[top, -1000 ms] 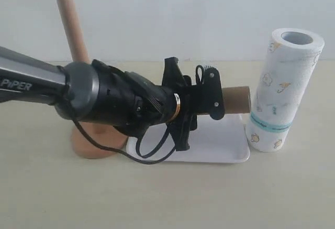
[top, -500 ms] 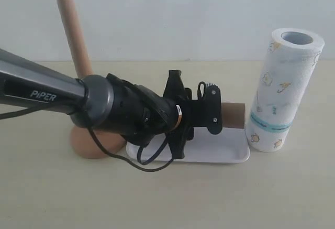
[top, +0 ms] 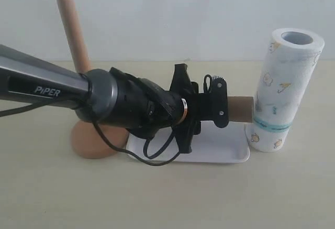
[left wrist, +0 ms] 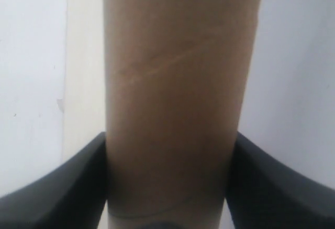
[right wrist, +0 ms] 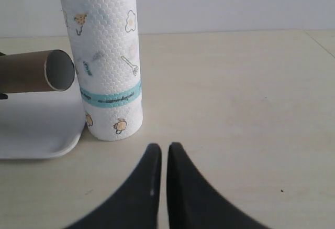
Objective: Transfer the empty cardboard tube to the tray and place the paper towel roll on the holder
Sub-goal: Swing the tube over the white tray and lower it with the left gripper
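Left pincer [top: 197,83] grasps the brown cardboard tube [top: 241,108] over the white rectangular tray [top: 230,153]. A printed paper roll [top: 282,82] stands at the tray's three o'clock. Right pincer [right wrist: 159,153] is clenched, empty.

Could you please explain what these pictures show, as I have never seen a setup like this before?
This is a robot with two arms working at a table. The wide picture comes from a camera off the arms; the two close ones come from a camera on each wrist. On the table are a wooden holder, a white tray and an upright paper towel roll. The left fingers clamp the empty cardboard tube, held level over the tray, its open end close to the roll. The right fingers are shut and hold nothing.
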You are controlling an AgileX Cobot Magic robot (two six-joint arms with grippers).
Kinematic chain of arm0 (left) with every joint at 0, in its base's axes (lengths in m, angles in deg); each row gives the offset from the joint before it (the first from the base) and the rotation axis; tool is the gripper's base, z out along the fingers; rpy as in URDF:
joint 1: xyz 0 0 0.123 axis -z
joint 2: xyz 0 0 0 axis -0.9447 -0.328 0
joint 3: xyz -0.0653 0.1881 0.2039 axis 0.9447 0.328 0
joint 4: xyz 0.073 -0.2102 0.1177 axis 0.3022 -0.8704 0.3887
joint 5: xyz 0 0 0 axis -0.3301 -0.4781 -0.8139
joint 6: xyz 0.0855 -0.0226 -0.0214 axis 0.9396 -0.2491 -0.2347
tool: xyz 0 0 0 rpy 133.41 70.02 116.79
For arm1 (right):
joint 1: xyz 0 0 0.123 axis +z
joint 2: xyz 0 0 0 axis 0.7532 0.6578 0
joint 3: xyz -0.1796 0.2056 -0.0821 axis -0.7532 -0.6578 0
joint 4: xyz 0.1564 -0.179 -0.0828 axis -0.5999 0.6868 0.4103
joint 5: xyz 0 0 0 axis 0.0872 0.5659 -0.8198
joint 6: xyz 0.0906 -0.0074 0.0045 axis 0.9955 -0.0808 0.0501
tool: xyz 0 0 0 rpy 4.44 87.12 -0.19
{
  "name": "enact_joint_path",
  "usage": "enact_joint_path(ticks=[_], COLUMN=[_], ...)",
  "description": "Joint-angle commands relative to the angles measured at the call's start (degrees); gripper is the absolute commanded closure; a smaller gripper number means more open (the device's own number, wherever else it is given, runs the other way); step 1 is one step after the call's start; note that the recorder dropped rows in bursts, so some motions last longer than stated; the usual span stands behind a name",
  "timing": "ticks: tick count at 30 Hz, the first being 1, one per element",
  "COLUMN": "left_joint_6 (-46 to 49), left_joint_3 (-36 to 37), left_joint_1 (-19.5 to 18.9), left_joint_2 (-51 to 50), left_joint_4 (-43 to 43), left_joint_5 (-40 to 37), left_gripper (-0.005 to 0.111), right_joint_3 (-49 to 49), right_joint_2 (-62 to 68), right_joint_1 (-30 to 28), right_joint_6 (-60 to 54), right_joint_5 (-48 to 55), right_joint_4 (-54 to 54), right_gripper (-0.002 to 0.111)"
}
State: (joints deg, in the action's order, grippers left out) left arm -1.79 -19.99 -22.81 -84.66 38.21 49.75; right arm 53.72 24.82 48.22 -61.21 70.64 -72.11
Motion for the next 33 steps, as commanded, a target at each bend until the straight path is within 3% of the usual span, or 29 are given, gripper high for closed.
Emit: enact_joint_path(ticks=[1,29,33], left_joint_6=[0.1,1.5,1.5], left_joint_3=[-0.2,-0.2,-0.2], left_joint_1=[0.5,0.5,0.5], left_joint_2=[-0.4,-4.3,-4.3], left_joint_4=[-0.4,-1.3,-1.3], left_joint_5=[-0.4,-2.9,-2.9], left_gripper=[0.103,0.103,0.089], right_joint_3=[0.0,0.0,0.0], right_joint_2=[-0.3,-0.3,-0.3], right_joint_1=[0.1,0.1,0.1], right_joint_6=[-0.2,-0.2,-0.2], right_joint_5=[-0.7,-0.7,-0.7], right_joint_4=[-0.1,-0.1,-0.1], right_gripper=[0.104,0.104,0.104])
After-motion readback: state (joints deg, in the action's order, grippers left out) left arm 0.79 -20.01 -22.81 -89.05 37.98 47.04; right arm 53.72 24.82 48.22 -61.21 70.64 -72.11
